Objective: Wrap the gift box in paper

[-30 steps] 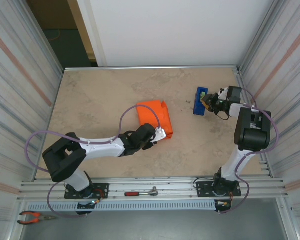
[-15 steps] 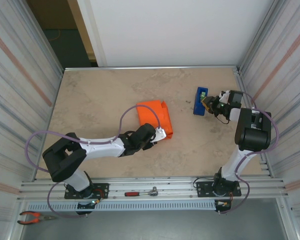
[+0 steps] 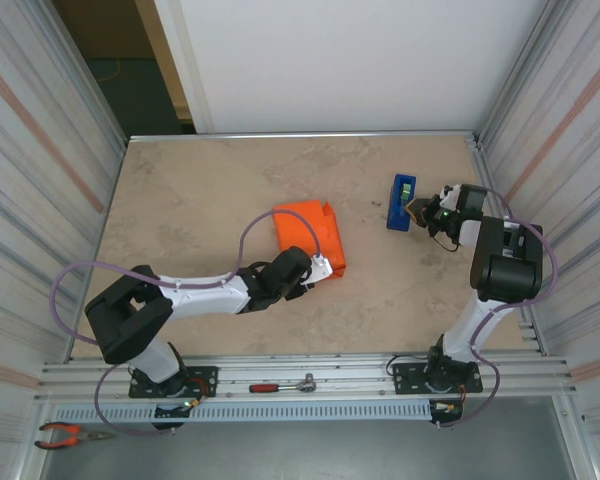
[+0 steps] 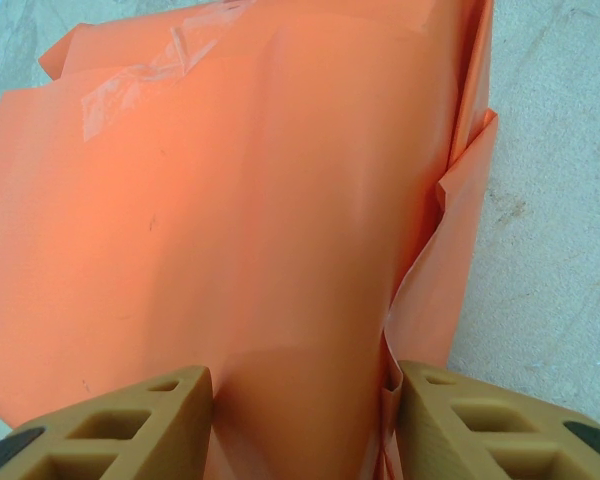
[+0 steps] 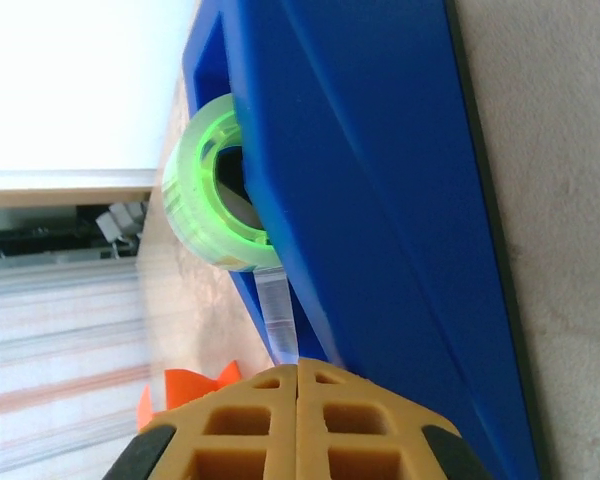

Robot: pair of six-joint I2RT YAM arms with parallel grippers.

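Note:
The orange paper (image 3: pixel 305 232) lies folded into a bundle at mid-table, and the gift box is hidden, presumably inside it. In the left wrist view the paper (image 4: pixel 230 200) bulges between my fingers, with a clear tape patch (image 4: pixel 140 80) at its far end. My left gripper (image 3: pixel 321 265) (image 4: pixel 305 400) is half open around the bundle's near end, and both pads touch its sides. My right gripper (image 3: pixel 418 210) (image 5: pixel 297 375) is shut on a clear tape strip (image 5: pixel 278 315). The strip runs from the green roll (image 5: pixel 205 195) of the blue tape dispenser (image 3: pixel 401 201) (image 5: pixel 380 200).
Corrugated metal walls close in both sides of the table. A ratchet tool (image 3: pixel 283 385) lies on the front rail between the arm bases. Red-handled pliers (image 3: pixel 65 433) lie at the near left corner, off the tabletop.
My right gripper has edged slightly right and nearer, away from the dispenser, holding the tape strip. The left arm and the orange bundle have not moved.

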